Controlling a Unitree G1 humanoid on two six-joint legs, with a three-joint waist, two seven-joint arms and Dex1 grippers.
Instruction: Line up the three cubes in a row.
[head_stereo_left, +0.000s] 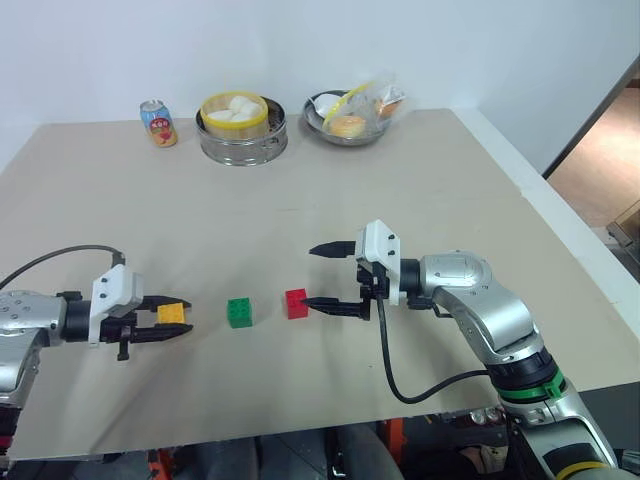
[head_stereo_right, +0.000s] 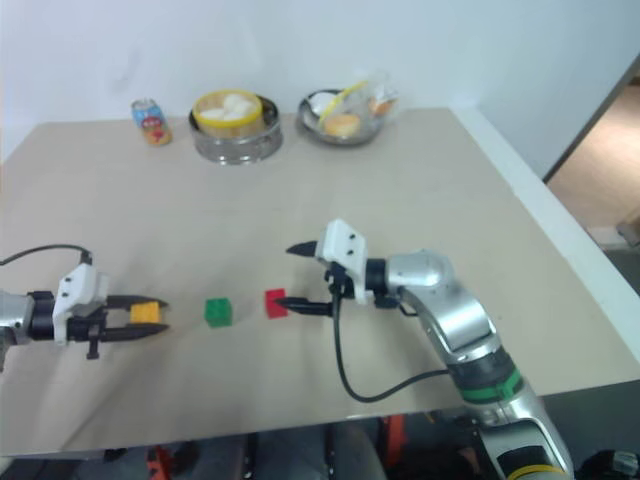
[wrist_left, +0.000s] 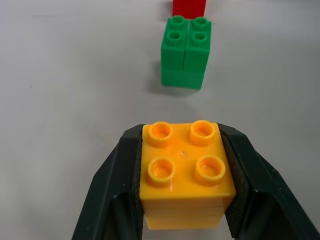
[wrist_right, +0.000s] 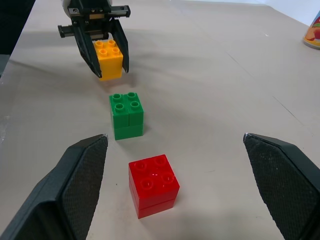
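Red cube (head_stereo_left: 296, 303) and green cube (head_stereo_left: 239, 312) sit side by side near the table's (head_stereo_left: 420, 180) front edge; left gripper (head_stereo_left: 172, 322) pinches the yellow-orange cube (head_stereo_left: 171, 313) just left of green, roughly in line; right gripper (head_stereo_left: 322, 276) spread wide beside red, holding nothing; row looks nearly done; remaining: set yellow-orange down, release.

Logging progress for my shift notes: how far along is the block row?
Done: the green studded plastic block and red studded plastic block sit side by side on the table. In hand: the left gripper clamps the yellow-orange studded block. Left: setting it down beside the green one. The right gripper is open.
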